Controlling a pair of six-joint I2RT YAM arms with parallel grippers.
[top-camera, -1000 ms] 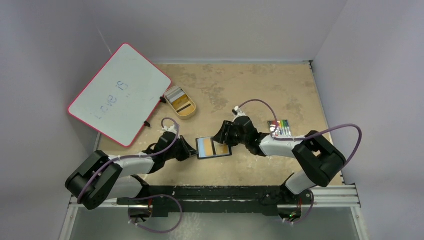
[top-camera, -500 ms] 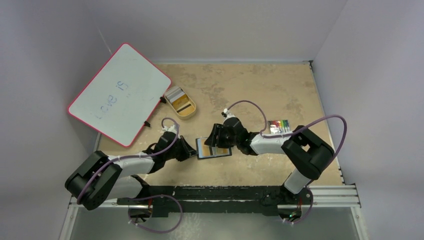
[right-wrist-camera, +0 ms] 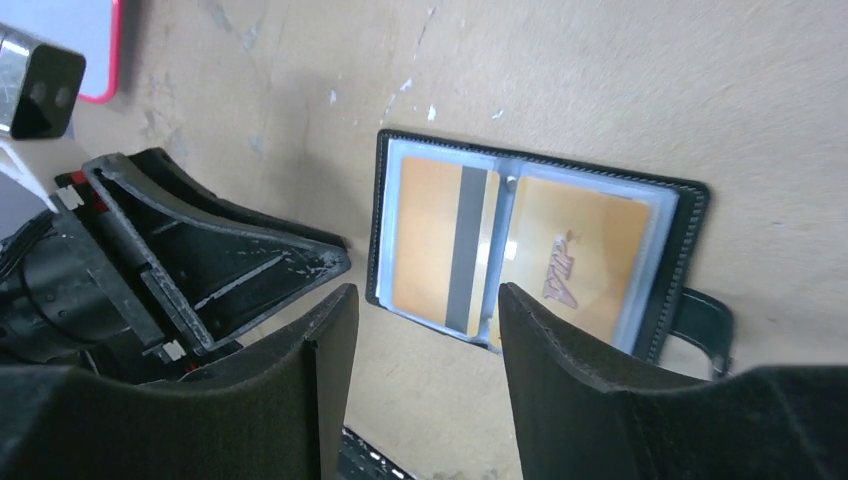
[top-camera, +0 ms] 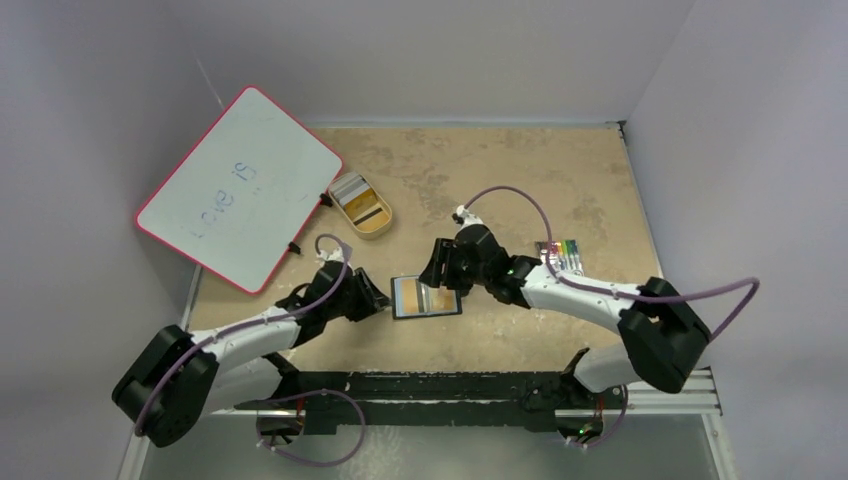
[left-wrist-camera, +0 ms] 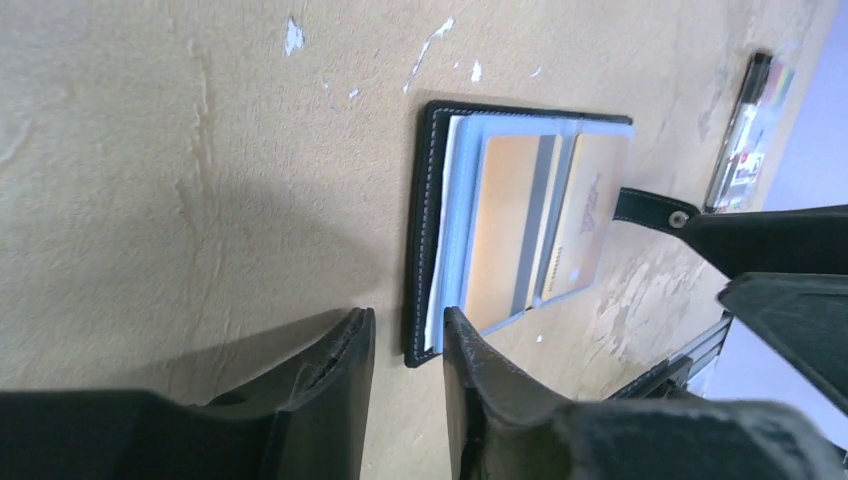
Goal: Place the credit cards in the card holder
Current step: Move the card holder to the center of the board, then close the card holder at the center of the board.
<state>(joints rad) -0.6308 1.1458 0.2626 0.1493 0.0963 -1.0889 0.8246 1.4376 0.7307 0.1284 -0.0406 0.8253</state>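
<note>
Left gripper point(top-camera: 378, 300), top view: tips at the left edge of the card holder point(top-camera: 427, 297), a black bifold lying open and flat on the mottled tan table point(top-camera: 560, 180); right gripper point(top-camera: 442, 272) over its right part.

Left wrist: tips nearly together, the holder's stitched corner at the gap. Pinched or not, I cannot tell.

Right wrist: jaws spread wide, nothing between. Two glossy gold-orange credit cards point(right-wrist-camera: 430, 240) sit in pale-blue pockets, one dark-striped.

We count two credit cards point(right-wrist-camera: 440, 245) in the holder, one card holder point(right-wrist-camera: 694, 214), one whiteboard point(top-camera: 240, 185), one gold oval tin point(top-camera: 362, 205), one striped item point(top-camera: 561, 252), two robot arms point(top-camera: 250, 335).
</note>
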